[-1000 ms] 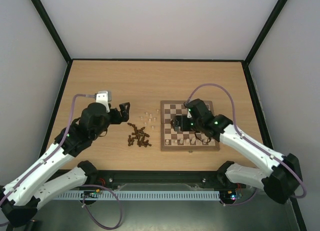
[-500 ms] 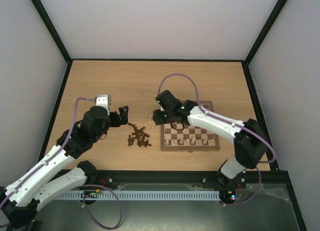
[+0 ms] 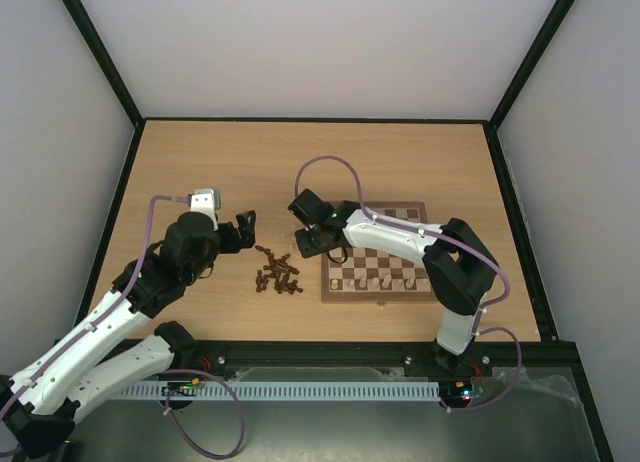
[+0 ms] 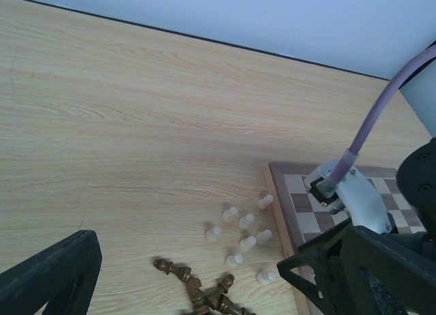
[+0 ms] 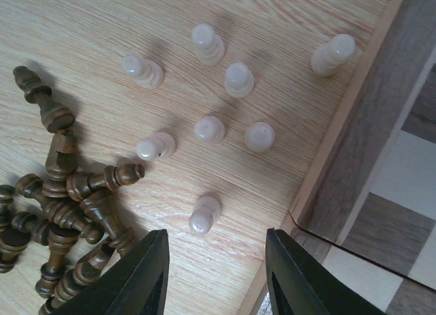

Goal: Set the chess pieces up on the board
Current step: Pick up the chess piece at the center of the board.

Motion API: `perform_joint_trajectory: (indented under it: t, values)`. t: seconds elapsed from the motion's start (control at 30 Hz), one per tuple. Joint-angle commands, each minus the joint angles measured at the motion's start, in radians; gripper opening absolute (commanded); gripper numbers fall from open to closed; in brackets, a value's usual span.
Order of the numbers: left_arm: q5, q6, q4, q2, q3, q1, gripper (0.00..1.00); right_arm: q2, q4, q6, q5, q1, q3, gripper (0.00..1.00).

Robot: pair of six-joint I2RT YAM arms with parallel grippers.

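Note:
The board [image 3: 381,252] lies right of centre, with a few pale chess pieces [image 3: 376,280] standing along its near row. Several pale pawns [image 5: 225,76] are loose on the table by the board's left edge [image 5: 354,117], and a pile of dark chess pieces [image 3: 278,273] lies left of them. My right gripper [image 5: 216,260] hovers partly open over the pawns; the nearest pawn [image 5: 204,214] lies just ahead of its fingertips, untouched. My left gripper [image 3: 246,225] stands wide open left of the dark pile, empty.
The left wrist view shows the pale pawns [image 4: 242,232], the dark pile [image 4: 201,291] and the right arm's cable [image 4: 381,117] over the board's corner [image 4: 294,192]. Black frame rails [image 3: 310,119] bound the table.
The right arm swung left from over the board to the loose pale pawns beside it, and its jaws narrowed. The left arm has barely moved.

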Motion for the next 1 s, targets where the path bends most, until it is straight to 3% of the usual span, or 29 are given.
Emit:
perform_joint_trajectory:
  t: [0.0, 0.97]
  values:
    - [-0.013, 0.007, 0.019, -0.001, -0.011, 0.007, 1.00, 0.034, -0.047, -0.025, 0.006, 0.009, 0.034, 0.40]
    - [0.002, 0.005, 0.040, 0.008, -0.031, 0.018, 0.99, 0.140, -0.035, -0.036, -0.025, 0.034, 0.065, 0.26]
